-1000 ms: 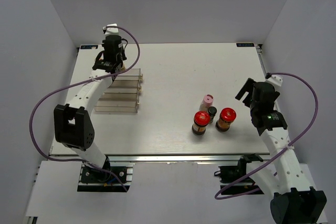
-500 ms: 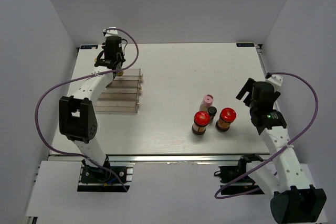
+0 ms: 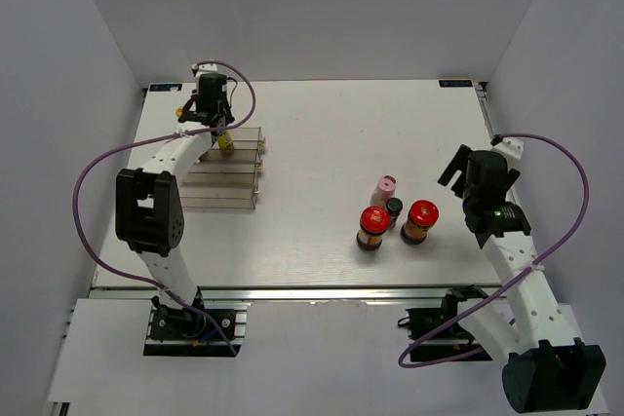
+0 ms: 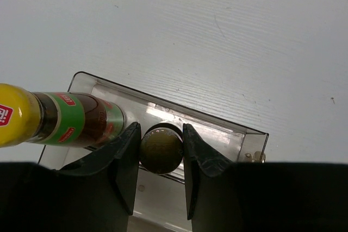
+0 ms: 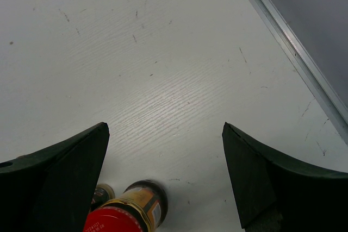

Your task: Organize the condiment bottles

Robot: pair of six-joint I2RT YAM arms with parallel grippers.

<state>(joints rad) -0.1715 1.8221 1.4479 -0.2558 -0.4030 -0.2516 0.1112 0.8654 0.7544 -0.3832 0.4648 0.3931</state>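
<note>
Left gripper (image 4: 161, 132): I am clamping both fingers on the slim yellowish bottle (image 4: 161, 150), seen cap-on from above.
Bottle in hand: I am holding it over the far tier of the clear tiered rack (image 4: 254, 134), near the far left corner of the tabletop. I cannot tell whether its base is touching the tier.
Already in the rack: the yellow-capped green-labelled bottle (image 4: 65, 122) is sitting in that same far tier, just beside my left finger.
Right gripper (image 5: 164, 129): I am hovering it with the jaws spread wide and nothing between them, near the right edge.
Waiting on the tabletop (image 3: 322, 124): two red-lidded jars (image 3: 372, 222) (image 3: 421, 217), a pink-capped bottle (image 3: 387, 185) and a dark-capped bottle (image 3: 394, 208) are standing bunched together right of centre, well apart from the rack.
Progress, my judgement: one bottle is placed, a second is arriving, and four are left.
Remaining work: I am expecting to release the slim bottle, then move the cluster to the rack.
</note>
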